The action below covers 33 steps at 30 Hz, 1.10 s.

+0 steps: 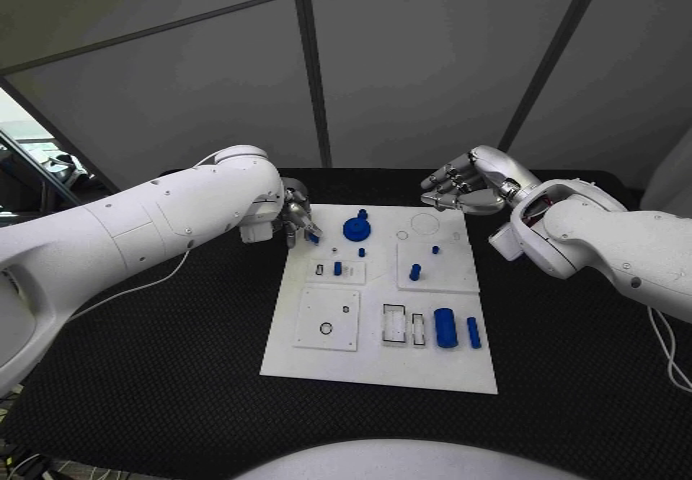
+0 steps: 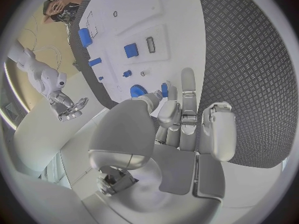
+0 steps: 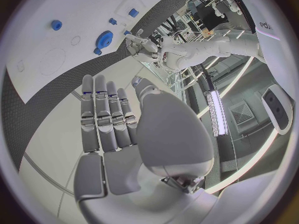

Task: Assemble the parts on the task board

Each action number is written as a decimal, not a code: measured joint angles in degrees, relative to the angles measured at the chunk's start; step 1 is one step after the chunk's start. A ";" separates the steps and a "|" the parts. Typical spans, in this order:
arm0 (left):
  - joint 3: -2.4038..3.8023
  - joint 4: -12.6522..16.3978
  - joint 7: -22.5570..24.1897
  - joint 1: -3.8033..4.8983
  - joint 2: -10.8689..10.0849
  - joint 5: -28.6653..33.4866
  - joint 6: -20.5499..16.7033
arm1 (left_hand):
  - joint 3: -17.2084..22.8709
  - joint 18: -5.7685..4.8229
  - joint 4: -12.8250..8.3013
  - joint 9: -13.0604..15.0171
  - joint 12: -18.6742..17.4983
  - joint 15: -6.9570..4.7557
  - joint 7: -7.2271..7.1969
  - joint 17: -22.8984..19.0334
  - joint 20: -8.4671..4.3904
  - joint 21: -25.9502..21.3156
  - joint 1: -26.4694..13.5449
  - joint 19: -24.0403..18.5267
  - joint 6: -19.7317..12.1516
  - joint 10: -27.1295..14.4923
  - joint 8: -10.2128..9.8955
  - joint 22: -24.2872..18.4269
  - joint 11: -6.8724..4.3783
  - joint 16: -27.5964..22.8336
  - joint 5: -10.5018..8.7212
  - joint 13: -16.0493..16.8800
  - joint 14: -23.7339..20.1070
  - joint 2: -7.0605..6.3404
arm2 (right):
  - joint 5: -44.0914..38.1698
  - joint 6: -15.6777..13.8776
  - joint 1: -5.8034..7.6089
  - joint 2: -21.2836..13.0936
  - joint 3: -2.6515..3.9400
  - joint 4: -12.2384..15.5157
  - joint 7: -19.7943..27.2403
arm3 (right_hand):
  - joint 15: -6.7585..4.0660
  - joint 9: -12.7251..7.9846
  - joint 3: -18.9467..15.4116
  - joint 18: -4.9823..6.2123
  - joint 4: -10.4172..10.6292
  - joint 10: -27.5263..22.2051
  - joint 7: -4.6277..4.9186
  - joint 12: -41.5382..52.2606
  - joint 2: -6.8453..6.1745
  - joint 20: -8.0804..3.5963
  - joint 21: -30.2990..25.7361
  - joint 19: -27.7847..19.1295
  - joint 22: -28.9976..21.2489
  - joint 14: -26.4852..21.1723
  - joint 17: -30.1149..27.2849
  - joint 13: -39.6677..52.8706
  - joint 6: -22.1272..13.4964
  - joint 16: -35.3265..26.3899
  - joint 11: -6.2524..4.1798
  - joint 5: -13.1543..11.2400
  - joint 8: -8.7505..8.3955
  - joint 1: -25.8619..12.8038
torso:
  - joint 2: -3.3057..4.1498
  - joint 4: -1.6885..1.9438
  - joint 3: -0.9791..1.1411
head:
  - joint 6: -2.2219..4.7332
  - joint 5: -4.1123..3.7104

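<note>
Black table (image 1: 173,330) setup, left robot hand (image 1: 299,222) pinching a small blue part (image 2: 164,89) at the task board (image 1: 378,375) edge, could easily slip; right robot hand (image 1: 464,183) hovers empty, fingers straight.

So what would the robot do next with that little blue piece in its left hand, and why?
Probably a short carry inward over the task board towards an empty slot. The left hand sits at the board's far left corner, pinching a small blue part at its fingertips, close beside the blue gear. The right hand hangs open off the far right corner, holding nothing. Which slot fits, I cannot tell.
</note>
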 measured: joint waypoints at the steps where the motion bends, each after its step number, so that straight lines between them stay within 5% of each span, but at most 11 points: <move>1: 0.00 0.74 0.01 0.00 -0.57 0.25 -0.18 | 0.52 0.00 -0.38 0.00 0.00 0.00 0.00 0.00 0.00 0.00 -0.06 0.00 0.00 0.00 0.19 0.00 0.01 0.00 -0.01 0.00 0.00 -0.06 | 0.00 0.01 0.00 0.00 0.00 -0.02 0.00 | 0.00 0.00 0.00 0.00 0.00 0.00 0.00 0.00 0.00 0.00 0.00 0.00 0.00 0.00 0.00 0.00 0.00 0.00 0.00 0.00 0.00 0.00 | 0.00 0.01 0.00 | 0.01 0.01; 17: -0.09 16.58 -0.21 -0.61 -10.76 3.61 -6.30 | 4.81 0.00 -1.65 0.93 -0.28 0.00 -0.19 -0.01 0.00 0.00 -2.88 0.00 -0.21 0.23 1.83 0.00 -0.06 0.00 -0.07 -0.73 0.00 -1.81 | 0.00 0.11 0.00 -0.07 0.00 -0.32 0.00 | 0.00 0.00 0.00 0.00 0.00 0.00 0.00 0.00 0.00 0.00 0.00 0.00 -0.09 0.00 -0.07 0.00 0.00 0.00 0.00 0.37 0.00 0.00 | -0.16 0.18 0.00 | -0.13 0.53; 33: -1.12 21.31 -0.77 -3.56 -12.12 0.98 -10.67 | 8.69 0.00 -2.39 1.58 -0.28 -0.21 -0.19 -0.02 0.00 0.00 -5.53 0.00 -0.21 0.85 3.75 0.00 -0.48 0.00 0.61 -0.76 0.21 -3.49 | -0.84 0.17 -0.01 0.14 -0.01 -0.58 -0.09 | 0.00 0.00 0.00 0.00 0.00 0.00 0.00 0.00 0.00 0.21 0.00 0.21 -0.12 0.00 -0.07 0.01 0.00 0.00 0.00 0.37 0.00 0.00 | -0.01 0.11 -0.03 | -0.31 0.69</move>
